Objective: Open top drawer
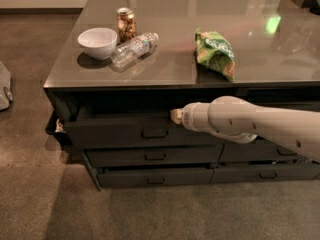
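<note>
The top drawer (115, 132) is a wide dark drawer under the tabletop, with a small rectangular handle (154, 132) at its centre. It stands pulled out a little, with a dark gap above its front panel. My white arm reaches in from the right. My gripper (175, 116) is at the top edge of the drawer's front panel, just right of and above the handle. Its tip is visible just left of the arm's end.
On the glossy tabletop (260, 59) are a white bowl (98, 42), a can (126, 24), a plastic bottle lying on its side (134, 48) and a green snack bag (215, 54). Two lower drawers (155, 157) sit beneath; another column's drawers (270, 174) are at the right. A white object (4, 91) sits on the floor at the left.
</note>
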Robot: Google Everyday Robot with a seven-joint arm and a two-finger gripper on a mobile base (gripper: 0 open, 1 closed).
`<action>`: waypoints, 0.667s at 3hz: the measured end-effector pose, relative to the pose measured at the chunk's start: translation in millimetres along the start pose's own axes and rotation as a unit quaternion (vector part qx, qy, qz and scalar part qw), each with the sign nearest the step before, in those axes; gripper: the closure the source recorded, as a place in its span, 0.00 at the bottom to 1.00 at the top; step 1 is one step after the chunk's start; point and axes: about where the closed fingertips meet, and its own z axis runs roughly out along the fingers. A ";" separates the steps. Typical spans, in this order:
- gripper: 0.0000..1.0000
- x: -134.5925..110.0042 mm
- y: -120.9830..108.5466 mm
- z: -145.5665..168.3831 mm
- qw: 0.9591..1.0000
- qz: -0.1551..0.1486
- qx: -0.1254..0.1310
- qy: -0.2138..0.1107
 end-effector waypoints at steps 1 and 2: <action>1.00 -1.3 0.4 -1.1 1.000 0.000 0.000 0.000; 1.00 0.8 -9.5 -3.8 1.000 0.000 0.010 0.001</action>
